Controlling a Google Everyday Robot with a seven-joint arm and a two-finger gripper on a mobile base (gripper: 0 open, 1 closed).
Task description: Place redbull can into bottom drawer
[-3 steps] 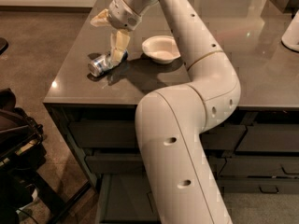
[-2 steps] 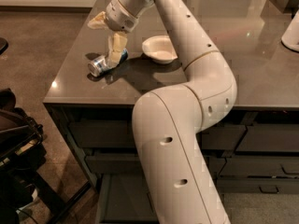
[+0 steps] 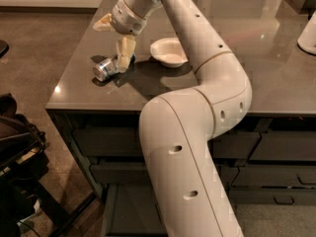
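My gripper point(image 3: 109, 47) is spread wide, grasping nothing. The lower cream finger point(image 3: 126, 51) touches the slim blue-and-silver redbull can point(image 3: 107, 69), lying sideways on the grey countertop point(image 3: 79, 90) under its tip.

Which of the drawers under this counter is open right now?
The bottom drawer of the left column: pulled out, floor showing. The other drawers sit shut. The gripper is at the redbull can on the counter.

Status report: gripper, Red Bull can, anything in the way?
Gripper open over the redbull can, one finger at it. Can lying sideways on the counter. Bottom drawer open below; white bowl sits apart to the side.
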